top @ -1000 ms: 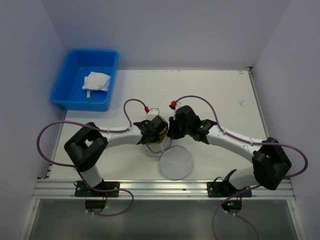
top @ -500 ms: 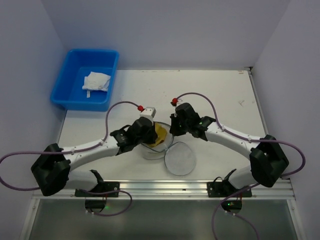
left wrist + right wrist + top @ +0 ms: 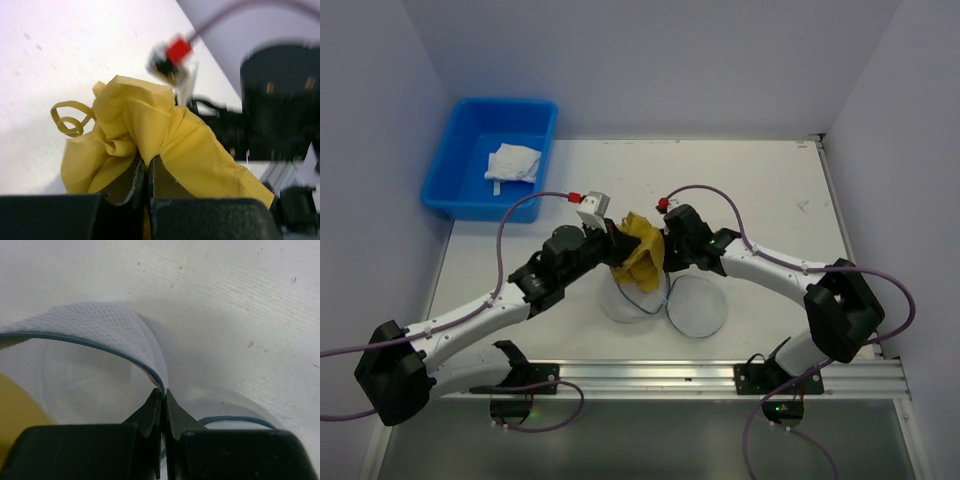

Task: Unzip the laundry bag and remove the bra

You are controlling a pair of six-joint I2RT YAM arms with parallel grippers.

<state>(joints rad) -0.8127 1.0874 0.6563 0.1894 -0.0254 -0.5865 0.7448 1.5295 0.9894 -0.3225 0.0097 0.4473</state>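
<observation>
Now pinching the yellow bra (image 3: 150, 130) just above the laundry bag (image 3: 632, 300) with the left gripper (image 3: 147, 160), jaws pressed on cloth. Clamping the bag's zip rim with the right gripper (image 3: 162, 392), jaws closed. Could snag a strap on that rim and drag the bag along.

the left gripper (image 3: 618, 242) holds a yellow bra (image 3: 642, 255) lifted just above the laundry bag (image 3: 632, 303), its round flap (image 3: 698, 307) lying open at the bag's right. the right gripper (image 3: 667, 268) meets the bag's far rim. a blue tub (image 3: 485, 208) with white cloth (image 3: 512, 163) sits far-left of the bag.
</observation>
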